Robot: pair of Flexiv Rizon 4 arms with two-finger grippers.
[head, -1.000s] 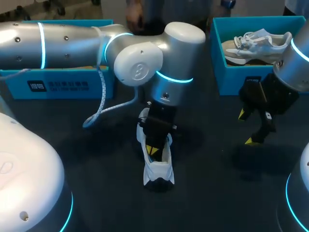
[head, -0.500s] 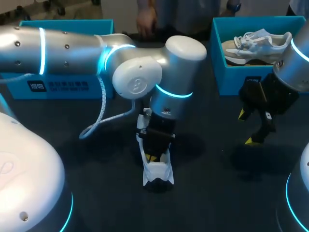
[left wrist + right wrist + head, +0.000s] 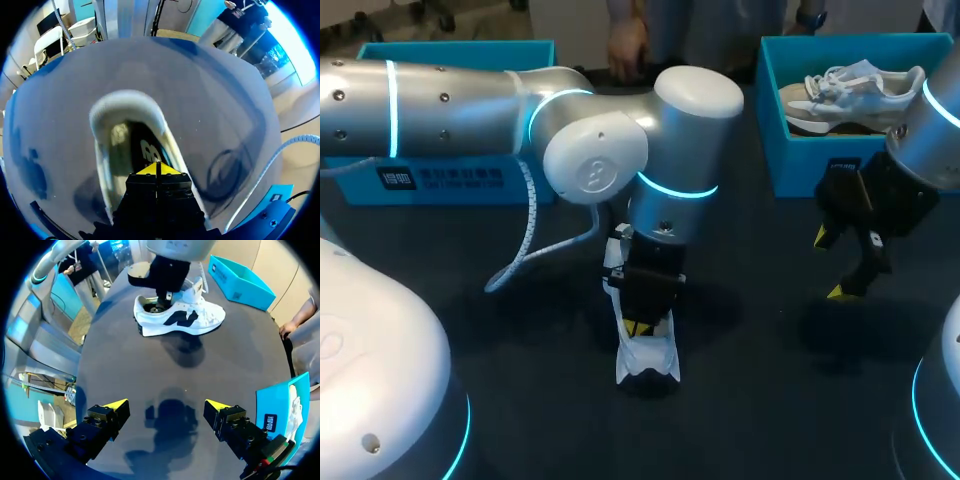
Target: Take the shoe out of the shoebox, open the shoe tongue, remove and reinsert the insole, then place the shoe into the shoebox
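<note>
A white shoe (image 3: 646, 358) with a dark side logo (image 3: 185, 320) stands on the dark table's middle. My left gripper (image 3: 638, 327) points down into its opening. In the left wrist view the yellow tips (image 3: 159, 169) are pressed together, shut, low inside the shoe's collar (image 3: 127, 102) over the dark insole (image 3: 142, 150). Whether they pinch the insole I cannot tell. My right gripper (image 3: 831, 264) hangs above bare table to the right of the shoe, open with its fingers far apart and nothing between them (image 3: 166, 406).
A teal shoebox (image 3: 800, 160) at the back right holds a second pale shoe (image 3: 850, 95). Another teal box (image 3: 450, 180) stands at the back left behind my left arm. A white cable (image 3: 530, 230) loops from that arm down toward the table.
My left gripper has shifted a little level inside the shoe, no deeper. The right arm has not moved.
</note>
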